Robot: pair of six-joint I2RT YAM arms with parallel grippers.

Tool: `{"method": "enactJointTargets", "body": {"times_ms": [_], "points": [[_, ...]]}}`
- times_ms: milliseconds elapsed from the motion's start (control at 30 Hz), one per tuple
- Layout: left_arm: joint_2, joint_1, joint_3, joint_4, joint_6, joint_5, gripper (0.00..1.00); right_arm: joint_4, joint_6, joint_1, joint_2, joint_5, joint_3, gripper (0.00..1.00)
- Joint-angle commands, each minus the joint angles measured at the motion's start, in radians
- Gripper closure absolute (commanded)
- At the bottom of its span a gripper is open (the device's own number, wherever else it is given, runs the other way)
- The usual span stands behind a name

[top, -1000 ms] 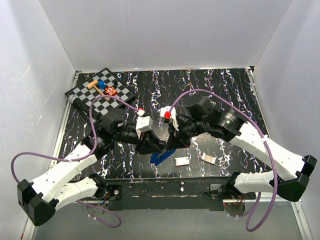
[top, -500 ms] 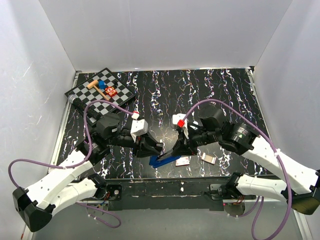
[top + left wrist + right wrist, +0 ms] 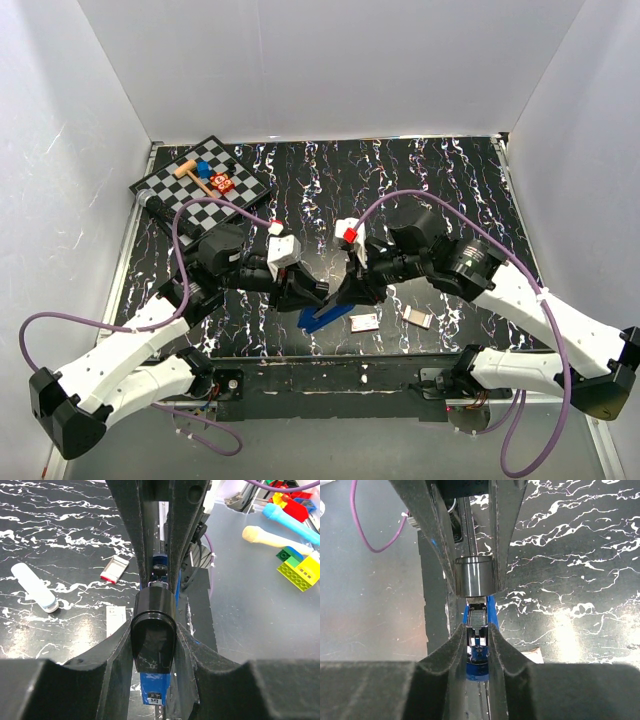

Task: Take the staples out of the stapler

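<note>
The dark-blue stapler [image 3: 322, 318] hangs tilted near the table's front edge, held between both grippers. My left gripper [image 3: 312, 296] is shut on its glossy black top end [image 3: 153, 640], and blue plastic [image 3: 154, 685] shows below my fingers. My right gripper [image 3: 342, 298] is opening around the stapler's open inner channel [image 3: 478, 645]. A short silver strip of staples [image 3: 478, 616] lies in that channel, just beyond my right fingertips. The black end held by the left gripper [image 3: 475, 575] faces me in the right wrist view.
A red-and-white flat box [image 3: 364, 322] and a tan-grey tile [image 3: 418, 318] lie just right of the stapler. A pale-blue slender piece [image 3: 34, 586] lies on the table. A checkerboard [image 3: 175, 195] with small pieces sits at the back left. White walls surround the table.
Both grippers stay on the stapler. The right arm has moved only a little since half a second ago.
</note>
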Motion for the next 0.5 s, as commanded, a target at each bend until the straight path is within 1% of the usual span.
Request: {"method": "enactJointTargets", "body": {"times_ms": [0,67,133,267,400,467], "points": [[-0.012,0.005,0.034,0.070,0.019,-0.085,1.00,-0.035,0.030,0.006,0.013,0.050,0.067,0.71],[-0.012,0.005,0.035,0.072,0.020,-0.094,1.00,-0.052,0.030,0.006,0.009,0.067,0.074,0.64],[-0.007,0.005,0.035,0.069,0.022,-0.110,1.00,-0.066,0.030,0.006,-0.004,0.086,0.078,0.54],[0.009,0.005,0.043,0.059,0.029,-0.140,1.00,-0.079,0.028,0.006,-0.034,0.128,0.107,0.42],[0.017,0.005,0.048,0.049,0.028,-0.194,1.00,-0.067,0.048,0.006,-0.037,0.199,0.152,0.39],[0.016,0.005,0.046,0.045,0.028,-0.234,1.00,-0.050,0.084,0.006,-0.022,0.253,0.178,0.42]]}}
